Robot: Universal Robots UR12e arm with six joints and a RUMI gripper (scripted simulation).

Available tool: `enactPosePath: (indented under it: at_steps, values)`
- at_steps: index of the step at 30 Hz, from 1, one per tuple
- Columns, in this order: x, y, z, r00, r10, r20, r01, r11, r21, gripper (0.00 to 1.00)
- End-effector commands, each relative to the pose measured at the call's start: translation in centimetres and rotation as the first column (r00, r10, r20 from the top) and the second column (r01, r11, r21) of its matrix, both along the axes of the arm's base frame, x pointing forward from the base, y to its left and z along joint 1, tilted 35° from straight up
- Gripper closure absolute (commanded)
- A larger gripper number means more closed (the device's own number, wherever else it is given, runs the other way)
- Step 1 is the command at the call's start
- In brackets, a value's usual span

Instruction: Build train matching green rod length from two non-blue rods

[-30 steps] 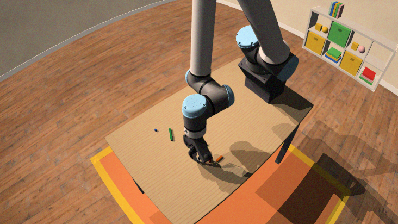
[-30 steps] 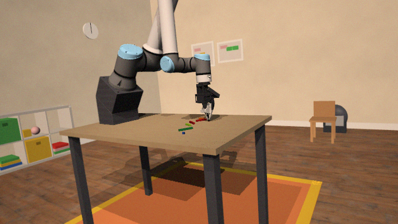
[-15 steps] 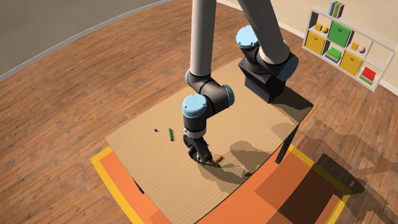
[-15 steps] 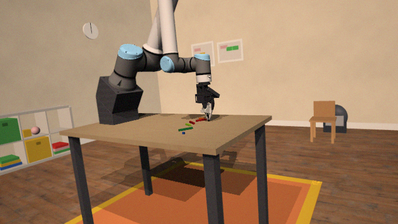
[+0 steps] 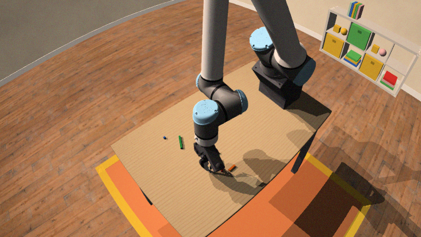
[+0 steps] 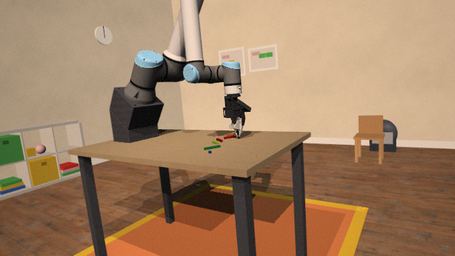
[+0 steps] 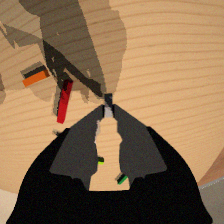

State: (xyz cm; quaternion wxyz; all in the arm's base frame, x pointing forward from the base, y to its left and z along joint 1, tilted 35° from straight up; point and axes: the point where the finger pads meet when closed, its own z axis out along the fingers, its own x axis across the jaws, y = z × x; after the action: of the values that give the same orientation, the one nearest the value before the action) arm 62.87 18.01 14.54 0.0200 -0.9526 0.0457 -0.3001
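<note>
Room: wood floor, orange mat under the table point(image 5: 265, 132), shelf unit point(image 5: 408, 48) by the wall.
Arm base: at one corner of the tabletop.
Gripper point(image 7: 107, 106): tips down at the tabletop, away from the base's edge.
Jaws: nearly closed, pinching a small pale piece, apparently the grey rod point(image 7: 107, 114).
Red rod point(image 7: 64, 102): flat, just beside the fingertips.
Orange rod point(image 7: 35, 76): near the red rod's far end, apart from it.
Green rod point(image 5: 180, 142): flat near mid-table, well apart from the gripper.
Blue rod point(image 5: 164, 137): near the green rod, towards the table's edge.
Lime rod point(image 6: 215, 142): between the green and red rods.
</note>
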Motion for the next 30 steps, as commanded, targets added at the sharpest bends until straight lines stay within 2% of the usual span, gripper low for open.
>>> enactPosePath:
  at_steps: [1,30]
  values:
    - [0.19,0.09,0.16,1.000,0.005,0.002,-0.005,1.000,-0.004,1.00]
    - [0.32,0.09,-0.05,1.000,0.006,0.002,-0.006,1.000,-0.004,1.00]
